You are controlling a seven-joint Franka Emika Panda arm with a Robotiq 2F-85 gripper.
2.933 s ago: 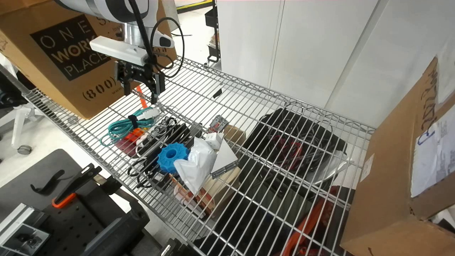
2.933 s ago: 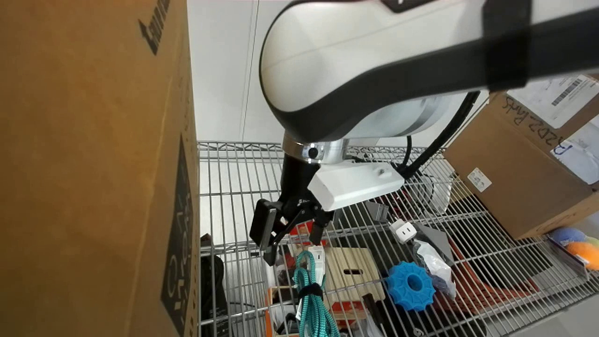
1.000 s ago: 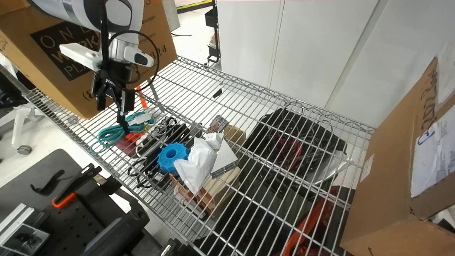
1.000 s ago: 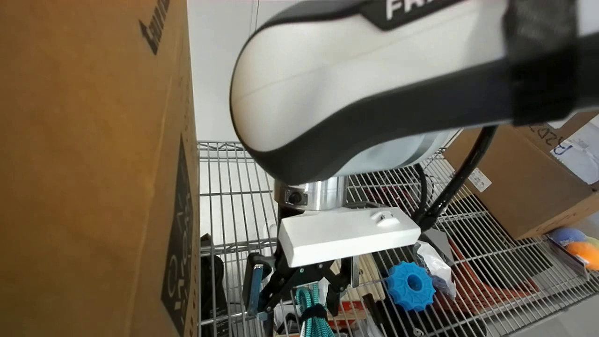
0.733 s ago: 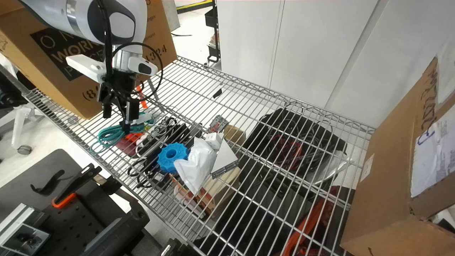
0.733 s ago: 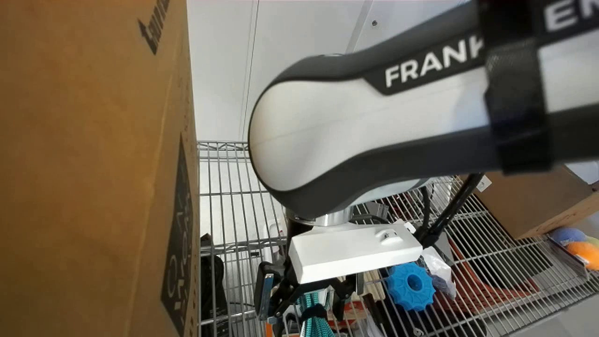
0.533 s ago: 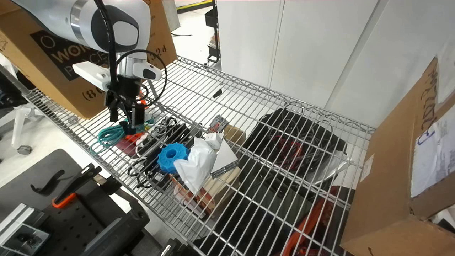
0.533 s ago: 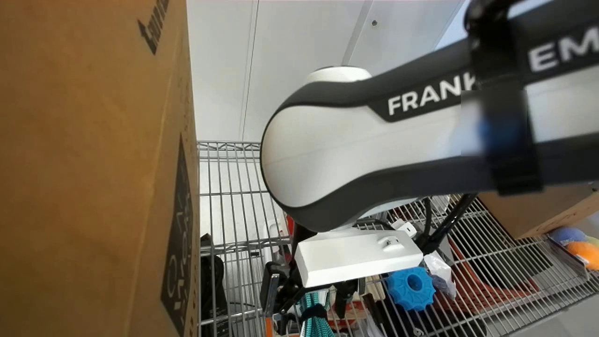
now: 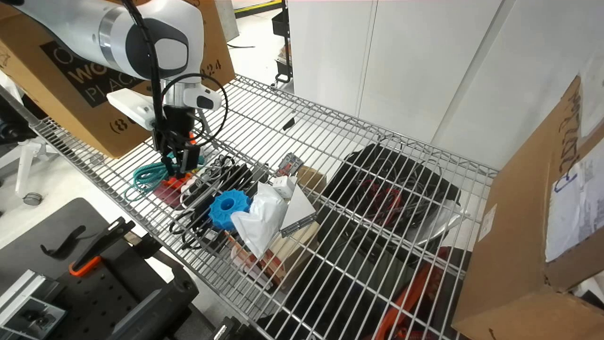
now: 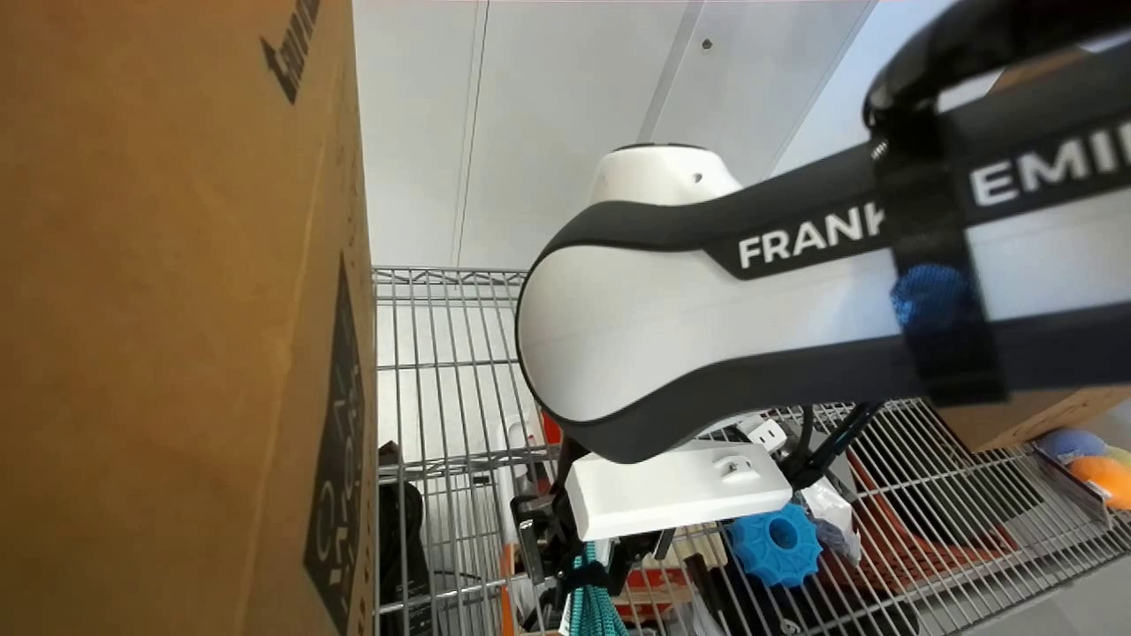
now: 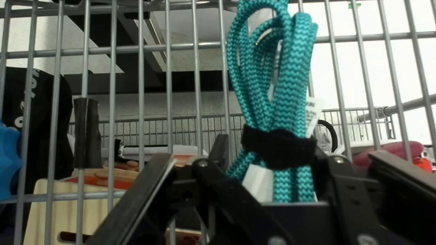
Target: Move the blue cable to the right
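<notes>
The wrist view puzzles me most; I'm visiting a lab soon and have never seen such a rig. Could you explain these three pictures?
The machine is one white robot arm ending in a black two-fingered hand. Two pictures come from cameras outside it; the wrist view comes from a camera on its wrist. On the wire shelf lie a wheel-shaped blue piece and a white plastic bag; a tangle of thin wires shows through from below. The strapped blue-green cable is between the hand's fingers; I can't tell whether they grip it.
</notes>
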